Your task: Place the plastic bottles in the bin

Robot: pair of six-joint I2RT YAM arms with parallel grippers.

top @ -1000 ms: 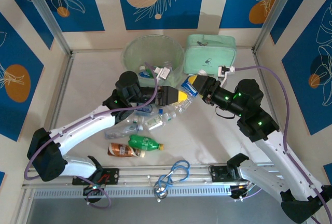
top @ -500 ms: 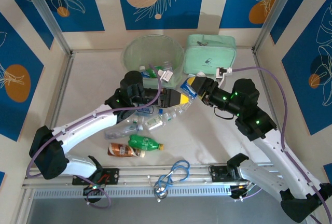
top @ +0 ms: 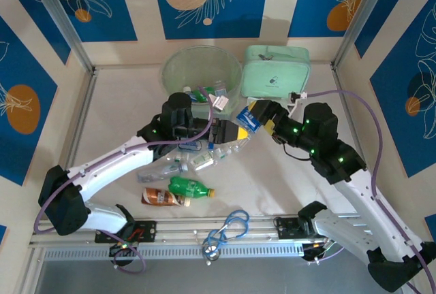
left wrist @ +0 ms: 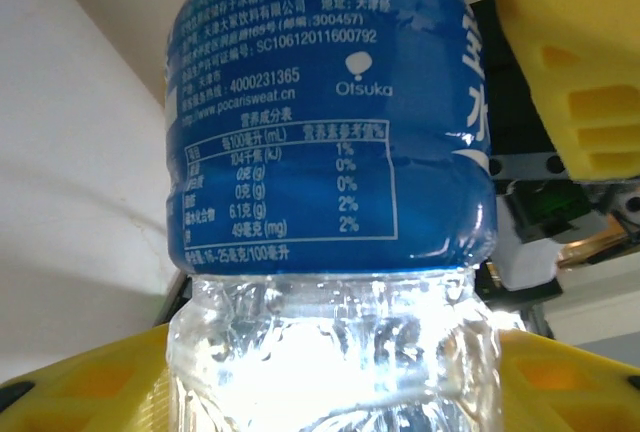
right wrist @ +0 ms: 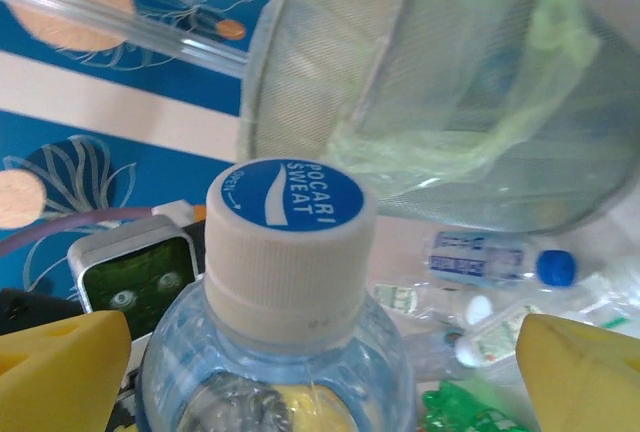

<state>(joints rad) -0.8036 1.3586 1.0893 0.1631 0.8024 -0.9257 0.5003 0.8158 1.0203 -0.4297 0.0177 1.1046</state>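
White tabletop (top: 122,124), walled by blue-and-cream floral panels (top: 204,1).

Containers: bin (top: 184,62), pale green and translucent, upright at the far edge, left of centre. At least 2 bottles lie in its bottom, 1 of them the binned green bottle (top: 203,93). Mint zip case (top: 276,69), closed, just right of the bin.

In transfer: held bottle (top: 246,119), clear with a blue label and a white Pocari Sweat cap, in the air near the bin's right side. Left gripper (left wrist: 325,382) clamps its clear body, yellow fingers pressed on both sides. Right gripper (right wrist: 320,367) stands spread wide around the capped neck, clear of it on the right.

Loose stock: heap of clear bottles (top: 197,158) under the left arm, then loose green bottle (top: 191,187) and brown-orange bottle (top: 160,197) nearer. Blue cord loop (top: 230,227) lies at the near rail.

Obscured: the heap's count cannot be made out, since the bodies overlap and the arm covers part. The left arm's cable crosses the bin's contents.

Change from 1 second earlier: the left wrist sits further right and the left fingers are narrower. The right fingers are wider.
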